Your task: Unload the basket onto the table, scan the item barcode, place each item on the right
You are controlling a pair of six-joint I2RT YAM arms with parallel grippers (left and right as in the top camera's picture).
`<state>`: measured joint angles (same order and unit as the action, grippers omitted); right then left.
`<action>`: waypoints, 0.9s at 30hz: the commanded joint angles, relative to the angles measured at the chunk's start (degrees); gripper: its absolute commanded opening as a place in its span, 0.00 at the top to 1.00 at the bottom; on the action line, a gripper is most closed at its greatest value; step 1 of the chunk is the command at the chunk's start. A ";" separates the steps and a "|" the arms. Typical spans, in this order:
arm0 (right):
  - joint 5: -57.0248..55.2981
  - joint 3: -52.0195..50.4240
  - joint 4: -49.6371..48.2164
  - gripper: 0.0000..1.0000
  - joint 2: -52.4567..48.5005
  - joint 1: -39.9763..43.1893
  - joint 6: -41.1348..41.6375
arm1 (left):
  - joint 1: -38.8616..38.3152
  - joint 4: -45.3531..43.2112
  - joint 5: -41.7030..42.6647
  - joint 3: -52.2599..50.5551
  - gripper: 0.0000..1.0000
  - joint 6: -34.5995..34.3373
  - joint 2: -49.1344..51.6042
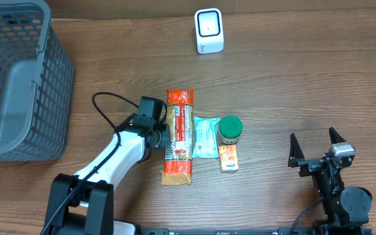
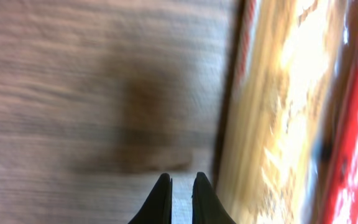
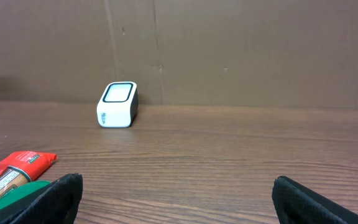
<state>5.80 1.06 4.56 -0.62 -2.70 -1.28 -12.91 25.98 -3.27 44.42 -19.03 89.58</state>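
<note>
Four items lie in a row mid-table: a long orange-and-red pasta packet point(image 1: 180, 140), a teal sachet point(image 1: 205, 137), a green-lidded jar point(image 1: 230, 129) and a small orange box point(image 1: 228, 158). The white scanner point(image 1: 209, 31) stands at the far edge, also in the right wrist view as the scanner point(image 3: 117, 104). My left gripper point(image 1: 164, 137) is at the packet's left edge. In its wrist view the left gripper point(image 2: 182, 182) is shut on nothing, low over bare wood beside the blurred packet point(image 2: 278, 124). My right gripper point(image 1: 317, 147) stands wide open and empty at the front right, its fingertips point(image 3: 64, 193) far apart.
A large grey mesh basket point(image 1: 18, 78) fills the far left corner. The left arm's black cable point(image 1: 109, 104) loops over the table behind the wrist. Brown wood table point(image 1: 292, 78) stretches between the items and the scanner.
</note>
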 commanded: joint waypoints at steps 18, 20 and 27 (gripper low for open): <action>0.28 -0.61 -0.22 0.00 0.46 0.20 -0.07 | 1.31 -5.53 4.87 0.85 0.92 12.87 6.01; 0.28 -0.61 -0.22 0.00 0.46 0.20 -0.07 | 1.31 -5.86 5.35 0.85 0.91 13.90 6.01; 0.28 -0.61 -0.22 0.00 0.46 0.20 -0.07 | 1.31 -7.19 7.85 0.85 0.85 17.77 6.01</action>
<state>5.78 1.06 4.54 -0.62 -2.70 -1.26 -11.84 19.09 1.76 45.04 -3.95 94.54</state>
